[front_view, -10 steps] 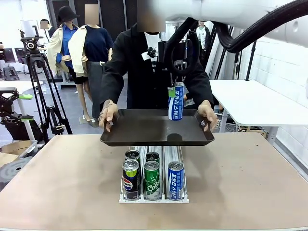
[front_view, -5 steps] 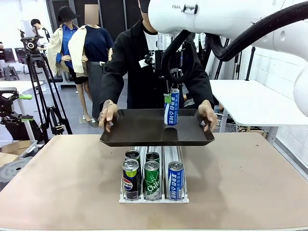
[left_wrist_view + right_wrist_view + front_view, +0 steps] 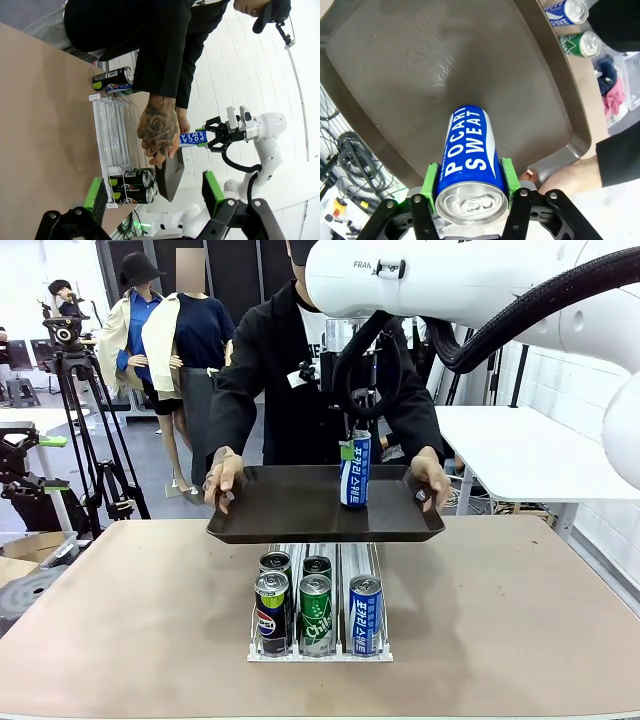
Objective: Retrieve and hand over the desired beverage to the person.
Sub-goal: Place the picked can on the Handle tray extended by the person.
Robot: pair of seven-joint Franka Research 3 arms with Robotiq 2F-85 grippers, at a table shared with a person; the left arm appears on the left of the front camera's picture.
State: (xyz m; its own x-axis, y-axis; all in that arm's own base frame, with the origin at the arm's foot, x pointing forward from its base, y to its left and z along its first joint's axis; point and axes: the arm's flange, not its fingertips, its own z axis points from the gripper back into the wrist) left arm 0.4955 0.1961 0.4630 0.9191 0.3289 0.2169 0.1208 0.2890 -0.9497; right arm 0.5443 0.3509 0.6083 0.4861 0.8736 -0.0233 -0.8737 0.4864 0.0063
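Note:
My right gripper (image 3: pixel 357 445) is shut on the top end of a blue Pocari Sweat can (image 3: pixel 354 472), which hangs slightly tilted over a dark tray (image 3: pixel 270 512). The person (image 3: pixel 280 370) in a black cardigan holds that tray with both hands above the table's far edge. From the right wrist, the can (image 3: pixel 467 150) sits between the green pads of the gripper (image 3: pixel 470 186), with the tray (image 3: pixel 410 70) beneath it. Whether the can touches the tray I cannot tell. My left gripper (image 3: pixel 154 192) is open and holds nothing; beyond it are the can (image 3: pixel 192 137) and the person's hand (image 3: pixel 159 131).
A clear rack (image 3: pixel 318 645) on the table's middle holds several cans: Pepsi (image 3: pixel 271 612), a green one (image 3: pixel 316 613) and a blue one (image 3: pixel 365 613). A tripod with a camera (image 3: pixel 75 390) stands at the left. A white table (image 3: pixel 530 450) is at the right.
My right gripper has carried the blue can lower and a little to the left, down into the tray. The person's tray and hands have stayed in place.

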